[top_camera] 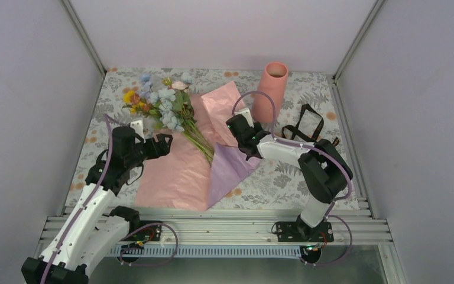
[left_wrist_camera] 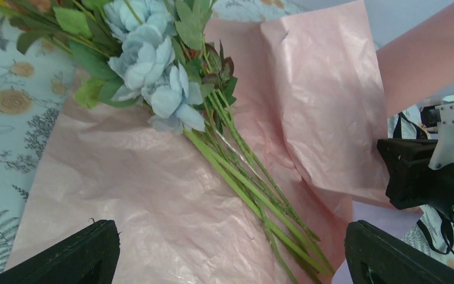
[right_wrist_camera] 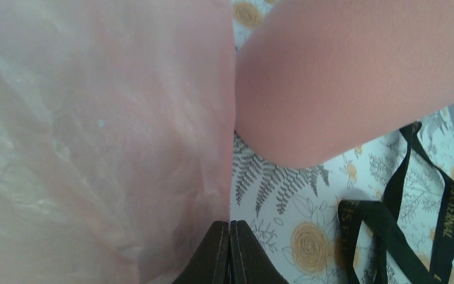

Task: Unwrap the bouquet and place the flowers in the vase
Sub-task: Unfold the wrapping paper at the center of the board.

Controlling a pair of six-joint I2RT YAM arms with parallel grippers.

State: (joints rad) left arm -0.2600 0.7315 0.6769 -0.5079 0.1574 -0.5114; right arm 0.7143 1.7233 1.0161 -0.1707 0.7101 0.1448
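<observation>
- On the floral tablecloth [top_camera: 307, 177], the flowers [top_camera: 165, 103] are lying across the opened pink paper sheet [top_camera: 174, 174], blooms pointing far left and green stems [left_wrist_camera: 254, 189] running toward the near right.
- The left gripper [top_camera: 166, 142] is hovering over the sheet's left part, jaws spread wide and gripping nothing.
- The right gripper [top_camera: 235, 127] is sitting at the sheet's raised right flap with its fingers [right_wrist_camera: 216, 254] pressed together; whether paper is pinched between them, I cannot tell.
- The vase [top_camera: 270, 89] is standing upright at the far right, just beyond the right gripper, near a black ribbon [top_camera: 303, 124].
</observation>
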